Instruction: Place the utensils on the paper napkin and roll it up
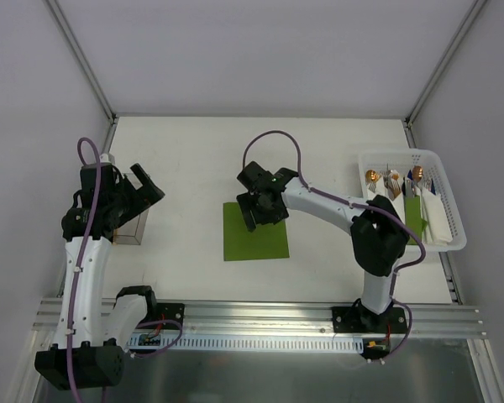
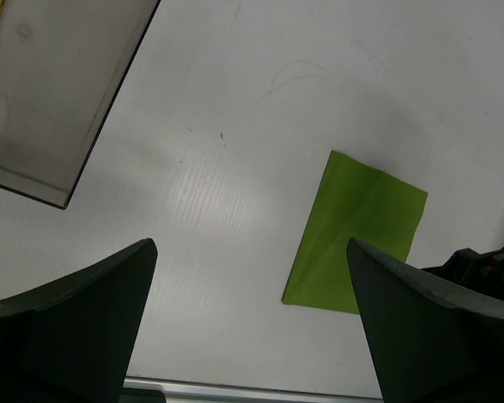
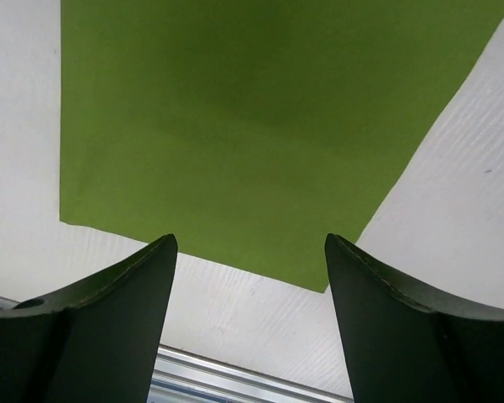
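Where the right arm reaches over the middle of the tabletop (image 1: pixel 185 159), its entry reads as follows.

Right pincer (image 1: pixel 266 216): released, fingers (image 3: pixel 118 327) spread with nothing between them, pointing down over the far edge of the paper napkin (image 1: pixel 256 236). The tips are clear of the sheet.

Paper napkin: one olive-green square, lying flat and unrolled at mid-tabletop. The right wrist view shows it (image 3: pixel 260 126) bare, with no cutlery on it. The left wrist view shows a faint fold line across it (image 2: pixel 357 231).

Left pincer (image 1: pixel 145 188): released, fingers (image 2: pixel 76 327) at full spread, empty, held at the left side of the tabletop, well apart from the napkin.

Box (image 1: pixel 131 227): grey-tinted and translucent, standing just beside the left pincer at the left edge; one wall (image 2: pixel 50 92) shows in the left wrist view.

Basket (image 1: pixel 454 244): white plastic lattice, at the right edge of the tabletop, well apart from the napkin.

The utensils (image 1: pixel 392 180): several pieces, some with copper-coloured bowls, others silvery, grouped in the far end of the basket.

White paper sheets (image 1: pixel 438 215): in the same basket, nearer end, beside a strip of green (image 1: pixel 414 215).

Rail (image 1: pixel 260 315): aluminium, along the near edge, carrying both arm bases.
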Controlling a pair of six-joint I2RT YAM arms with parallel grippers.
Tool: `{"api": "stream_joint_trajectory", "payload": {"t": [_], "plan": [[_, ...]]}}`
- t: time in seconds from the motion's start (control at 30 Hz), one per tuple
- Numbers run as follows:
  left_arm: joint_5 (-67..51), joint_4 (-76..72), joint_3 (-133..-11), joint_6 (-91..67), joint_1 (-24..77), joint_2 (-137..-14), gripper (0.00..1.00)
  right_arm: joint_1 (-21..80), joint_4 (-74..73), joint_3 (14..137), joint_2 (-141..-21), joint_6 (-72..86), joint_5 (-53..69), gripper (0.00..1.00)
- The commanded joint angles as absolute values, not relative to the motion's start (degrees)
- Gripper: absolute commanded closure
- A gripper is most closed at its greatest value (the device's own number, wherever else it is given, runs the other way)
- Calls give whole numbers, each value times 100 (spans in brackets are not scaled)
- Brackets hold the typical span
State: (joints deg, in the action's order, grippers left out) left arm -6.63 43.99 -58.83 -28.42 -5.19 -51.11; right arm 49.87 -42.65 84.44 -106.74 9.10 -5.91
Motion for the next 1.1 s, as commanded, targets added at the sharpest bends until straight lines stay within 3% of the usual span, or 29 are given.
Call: {"api": "stream_joint_trajectory", "payload": {"t": [0.0, 0.5, 1.07], "plan": [[-475, 4465, -5713, -3155, -483, -4861, 1, 5089, -4544, 8736, -10862, 1327, -554, 25], [-466, 4456, -5282, -3278, -475, -4096, 1, 5054, -4474, 8991, -11865, 1091, -457, 28], [-1099, 4438, -5431, -2900, -475, -4482, 1, 4834, -4904, 9307, -12076, -2960, 226, 20]]}}
